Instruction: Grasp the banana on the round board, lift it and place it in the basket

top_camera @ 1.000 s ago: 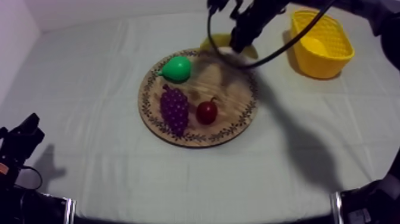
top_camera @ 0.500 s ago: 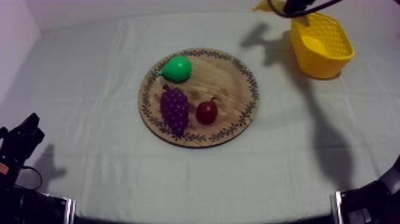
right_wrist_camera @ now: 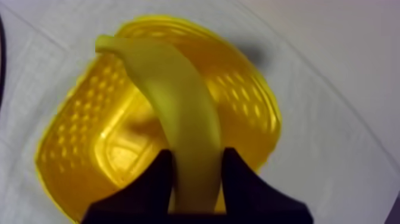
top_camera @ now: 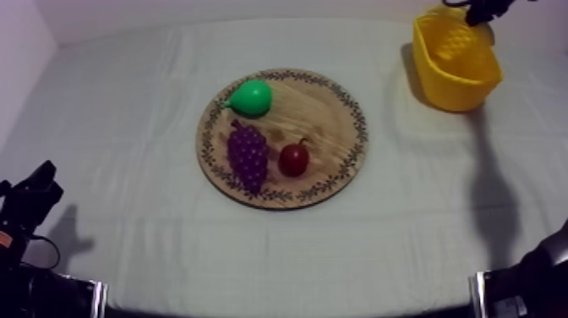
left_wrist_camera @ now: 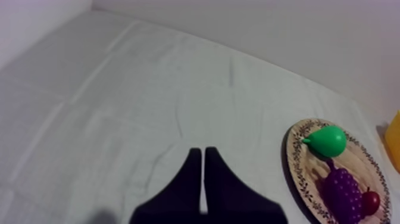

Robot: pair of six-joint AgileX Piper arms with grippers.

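Grips banana [right_wrist_camera: 178, 101] by one end in right gripper [right_wrist_camera: 198, 159], fingers closed round it, above yellow basket [right_wrist_camera: 256, 101] at far right of table [top_camera: 118, 169]. Long axis running straight out from fingers, curved tip over basket's rim. Rests left gripper [left_wrist_camera: 203, 156] near left, fingers together, holding nothing.

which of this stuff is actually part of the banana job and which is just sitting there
In the job: banana, gripped by the right gripper above the yellow basket; wooden board.
Just lying about: pear, grapes, small red fruit, all on the board.
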